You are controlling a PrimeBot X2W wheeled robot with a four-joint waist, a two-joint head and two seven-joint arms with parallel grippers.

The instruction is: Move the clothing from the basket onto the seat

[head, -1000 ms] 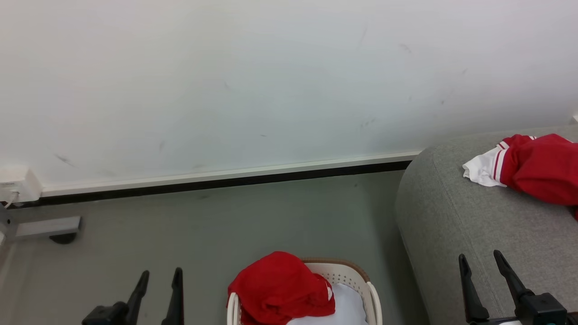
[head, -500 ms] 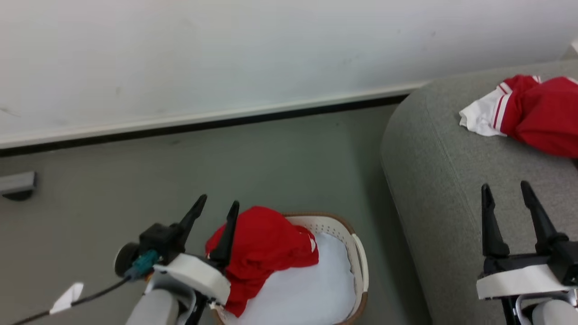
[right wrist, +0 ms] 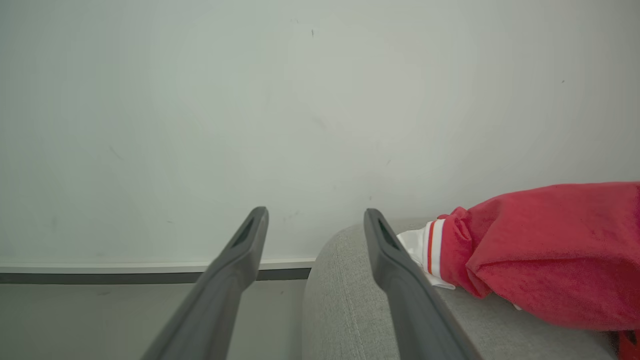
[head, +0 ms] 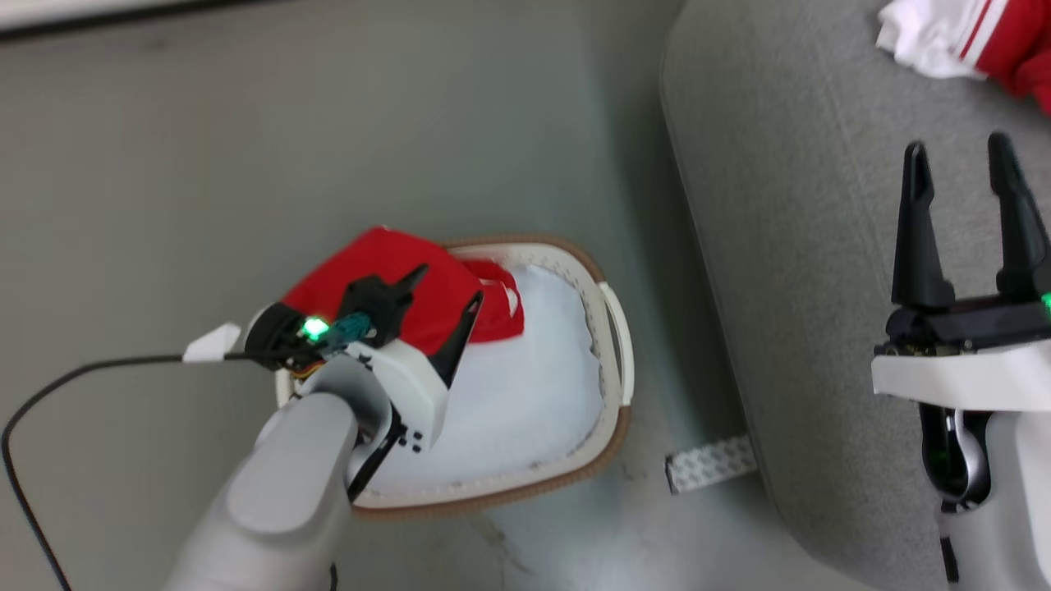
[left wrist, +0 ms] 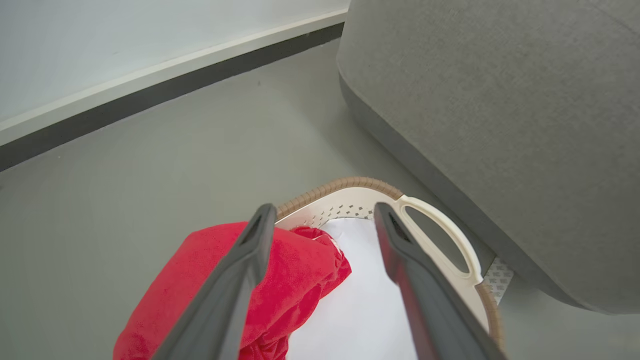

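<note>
Left gripper [head: 450,285] moved over basket [head: 614,328]; two garments [head: 386,271].

Home-like room: seat [head: 788,246], laundry basket [head: 617,345]

The striped garment [head: 932,41] on the seat [head: 805,213] is cut off top right; the left gripper [head: 450,285] hides part of the red garment [head: 369,258] in the basket [head: 614,336].

Two red garments are counted: a first garment [head: 369,271] and a second garment [head: 1016,51]. One basket [head: 612,353], one seat [head: 788,246] and one white lining [head: 525,386] are seen. Two grippers are counted, the left gripper [head: 450,285] and the right gripper [head: 956,144], each with two fingers. One cable [head: 82,369] and one patterned strip [head: 710,464] are noted.
</note>
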